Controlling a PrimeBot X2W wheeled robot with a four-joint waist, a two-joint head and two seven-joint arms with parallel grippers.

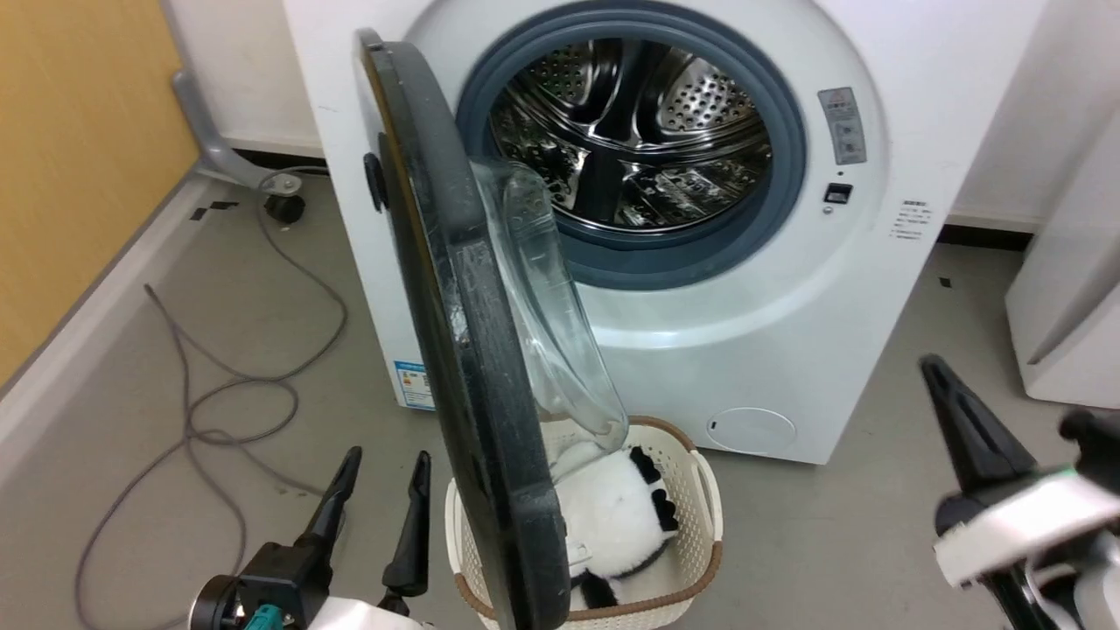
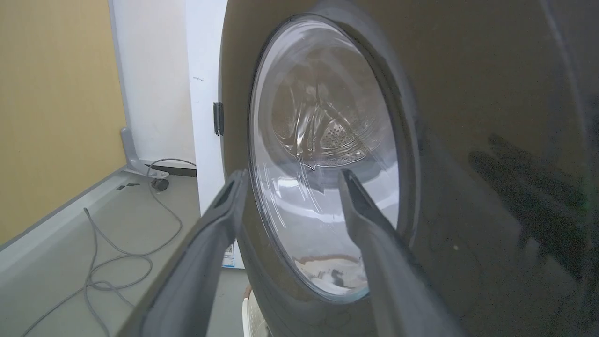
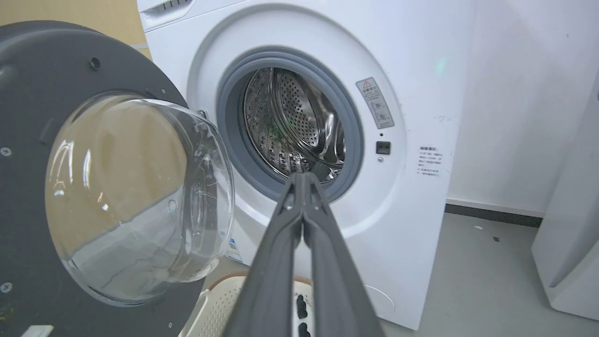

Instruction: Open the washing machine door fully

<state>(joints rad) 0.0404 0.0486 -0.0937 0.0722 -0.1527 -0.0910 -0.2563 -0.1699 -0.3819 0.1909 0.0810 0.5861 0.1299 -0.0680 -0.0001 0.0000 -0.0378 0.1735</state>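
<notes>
I read the glossy black-rimmed round glass door (image 1: 464, 350) as half open, hinged at the white front-loading washing machine's (image 1: 787, 332) left. My left gripper (image 1: 388, 455) has its fingers spread beside the door's outer face, and my right gripper (image 3: 303, 180) has its fingers pressed together. I'd nudge the inner rim leftward, clearing the left arm first.

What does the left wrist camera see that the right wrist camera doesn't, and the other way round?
Left wrist view: the glossy black outer face of the round washing machine door, a grey cable looping on the floor, the open left gripper. Right wrist view: the door's dark inner side, a grey rectangular warning sticker, the shut right gripper. Both: the door's clear glass bowl, the white washing machine, the cream plastic basket.
</notes>
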